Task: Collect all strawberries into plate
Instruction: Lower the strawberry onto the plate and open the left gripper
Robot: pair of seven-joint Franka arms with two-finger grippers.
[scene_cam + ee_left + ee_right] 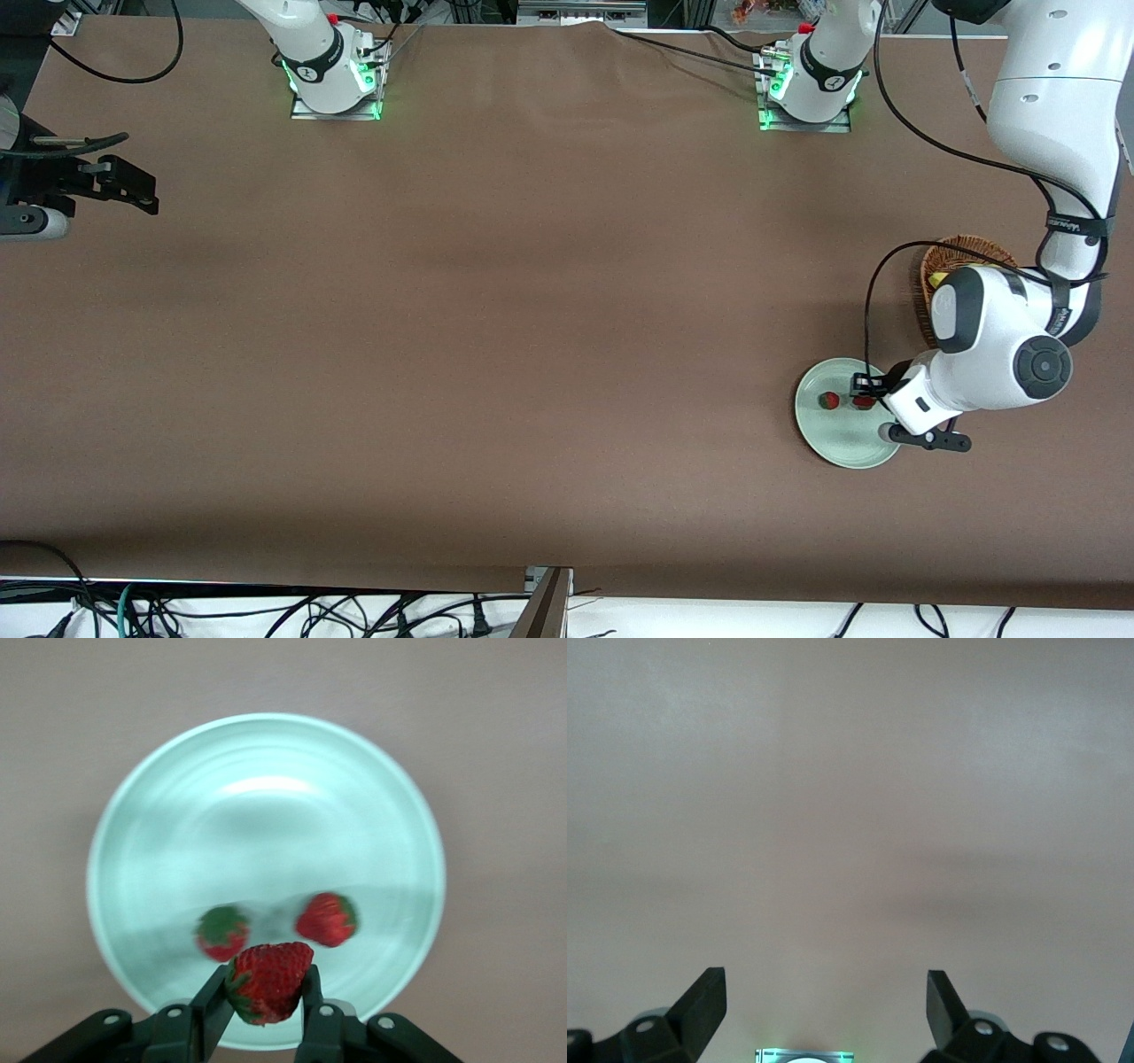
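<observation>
The plate (846,443) sits on the brown desk (496,337) toward the left arm's end, and it serves as the landmark here; it is pale mint green, round and shallow, with a raised rim.

The left tool (861,390) hangs over the plate, its two dark fingers (213,997) clamped on a strawberry (266,981); in the left wrist view the berry is pinched on both sides, red with a green cap turned toward one finger, and it is held above the plate's surface near the rim.

Two more strawberries lie in the plate; one (221,933) shows mostly its green cap; the other (327,919) lies just beside it, red side up, the two apart and not touching; in the front view only one berry on the plate (828,400) shows clearly, next to the held one.

A brown wicker basket (952,257) stands near the plate, farther from the front camera, largely hidden by the left arm; something yellow (937,280) shows at its edge.

The right tool (824,1001) waits well apart from the plate, at the right arm's end of the desk; its fingers (704,1001) stand wide apart over bare desk, holding nothing.
</observation>
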